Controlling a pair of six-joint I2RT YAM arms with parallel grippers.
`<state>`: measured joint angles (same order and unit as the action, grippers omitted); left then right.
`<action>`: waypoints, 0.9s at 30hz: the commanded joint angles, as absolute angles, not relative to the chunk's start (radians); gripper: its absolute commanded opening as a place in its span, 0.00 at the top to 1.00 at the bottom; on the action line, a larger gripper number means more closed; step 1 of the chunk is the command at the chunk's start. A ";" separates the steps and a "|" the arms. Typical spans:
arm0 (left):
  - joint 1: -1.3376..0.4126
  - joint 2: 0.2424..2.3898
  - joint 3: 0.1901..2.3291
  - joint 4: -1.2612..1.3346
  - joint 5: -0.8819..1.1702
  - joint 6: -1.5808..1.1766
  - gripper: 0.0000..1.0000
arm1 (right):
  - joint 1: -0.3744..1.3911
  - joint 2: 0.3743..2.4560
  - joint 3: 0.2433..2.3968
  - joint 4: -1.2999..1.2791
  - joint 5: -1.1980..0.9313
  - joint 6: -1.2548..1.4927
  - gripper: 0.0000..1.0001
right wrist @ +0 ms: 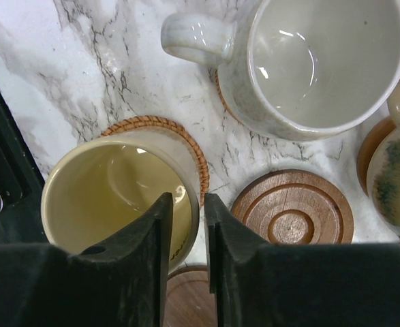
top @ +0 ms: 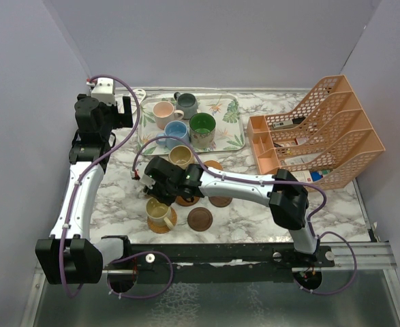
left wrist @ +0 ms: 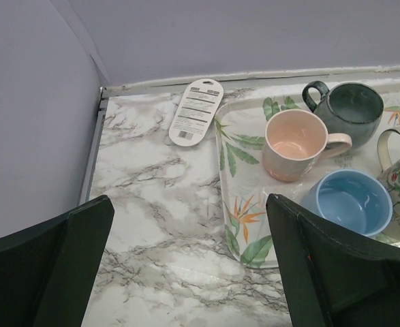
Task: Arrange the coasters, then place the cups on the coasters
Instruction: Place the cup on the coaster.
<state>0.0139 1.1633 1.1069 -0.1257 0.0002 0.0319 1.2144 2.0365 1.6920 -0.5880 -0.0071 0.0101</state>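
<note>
Right claw [right wrist: 188,204] straddles the rim of the yellow cup [right wrist: 97,197], jaws narrow, grip unclear. Cup sits on a coaster [right wrist: 186,136]: placing step. Next, let go and rise straight.

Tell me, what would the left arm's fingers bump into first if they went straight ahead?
Most likely the plain grey back wall, beyond the back edge of the marble table top. Depth is hard to judge, so that is a guess.

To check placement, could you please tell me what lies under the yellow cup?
A woven coaster: only its braided edge shows beside the yellow cup; the rest of it is covered by the cup.
</note>
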 commanded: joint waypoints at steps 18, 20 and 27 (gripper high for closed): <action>0.025 1.221 1.148 -0.106 0.125 0.093 0.01 | 1.121 1.741 1.602 -0.478 0.000 -0.138 0.62; 0.025 1.250 1.159 -0.110 0.171 0.104 0.01 | 1.090 1.688 1.540 -0.445 0.005 -0.171 0.62; 0.020 1.329 1.156 -0.076 0.317 0.154 0.01 | 0.881 1.534 1.337 -0.345 -0.063 -0.242 0.61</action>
<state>0.0185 1.2961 1.1332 -0.1196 0.2028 0.1116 0.9924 1.5913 1.4311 -0.4366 -0.0116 -0.1776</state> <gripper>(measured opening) 0.991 0.384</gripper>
